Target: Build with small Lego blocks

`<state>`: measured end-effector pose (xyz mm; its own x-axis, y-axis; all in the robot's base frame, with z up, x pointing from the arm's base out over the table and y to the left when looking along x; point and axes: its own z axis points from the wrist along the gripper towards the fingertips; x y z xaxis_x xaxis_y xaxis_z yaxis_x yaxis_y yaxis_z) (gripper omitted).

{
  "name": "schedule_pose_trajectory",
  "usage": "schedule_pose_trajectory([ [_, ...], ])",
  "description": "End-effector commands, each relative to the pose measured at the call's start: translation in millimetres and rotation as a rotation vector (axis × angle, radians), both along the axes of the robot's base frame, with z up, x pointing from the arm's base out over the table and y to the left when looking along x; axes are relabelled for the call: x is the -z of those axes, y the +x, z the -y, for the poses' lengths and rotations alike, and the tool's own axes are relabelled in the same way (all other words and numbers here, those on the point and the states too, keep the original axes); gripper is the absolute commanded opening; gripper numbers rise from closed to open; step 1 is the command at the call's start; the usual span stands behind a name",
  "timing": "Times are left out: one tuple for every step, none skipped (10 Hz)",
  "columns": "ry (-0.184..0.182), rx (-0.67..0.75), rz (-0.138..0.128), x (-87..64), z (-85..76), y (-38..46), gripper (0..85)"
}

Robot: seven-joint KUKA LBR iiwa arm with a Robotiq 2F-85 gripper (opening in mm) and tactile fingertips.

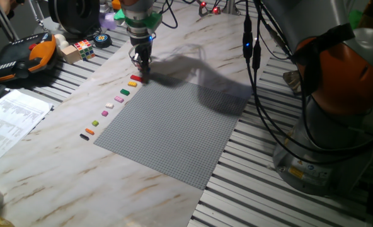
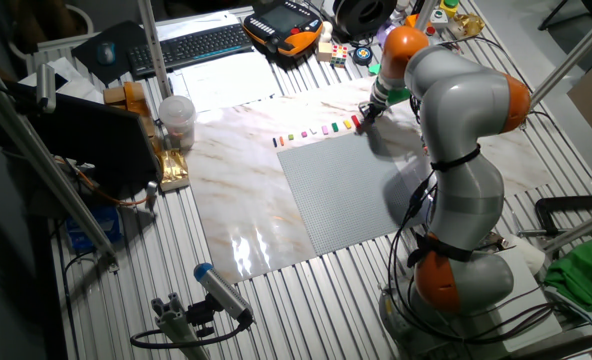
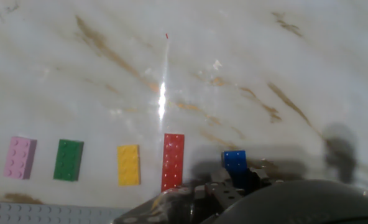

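Blue brick (image 3: 235, 160): light, rigid, slick; grip long sides. My claw (image 3: 237, 177) at it, jaw opening cannot be told

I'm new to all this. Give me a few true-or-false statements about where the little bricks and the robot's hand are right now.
1. The small bricks lie in a row on the marble surface beside the grey baseplate. True.
2. In the hand view, the red brick lies between the yellow brick and the blue brick. True.
3. Several bricks are already pressed onto the baseplate. False: its studded surface shows no bricks.
4. The gripper hovers at the black-brick end of the row. False: it is at the opposite end, by the red and blue bricks.
5. The green brick lies next to the pink brick. True.
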<state>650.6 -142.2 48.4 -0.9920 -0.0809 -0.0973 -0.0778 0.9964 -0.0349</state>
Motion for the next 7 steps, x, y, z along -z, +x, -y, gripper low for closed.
schedule_pose_trajectory([
  [-0.002,0.015,-0.005,-3.9,-0.4,-4.6,0.7],
  [-0.002,0.041,-0.009,-7.9,-1.3,-11.8,0.7],
  [-0.006,0.055,-0.009,-9.0,-3.5,-23.1,0.7],
  [-0.008,0.062,-0.007,-6.9,-5.8,-30.8,0.7],
  [-0.01,0.07,-0.006,-3.6,-8.0,-37.6,0.7],
  [-0.012,0.072,-0.008,0.6,-8.6,-43.9,0.7],
  [-0.01,0.072,-0.006,5.5,-8.1,-49.5,0.7],
])
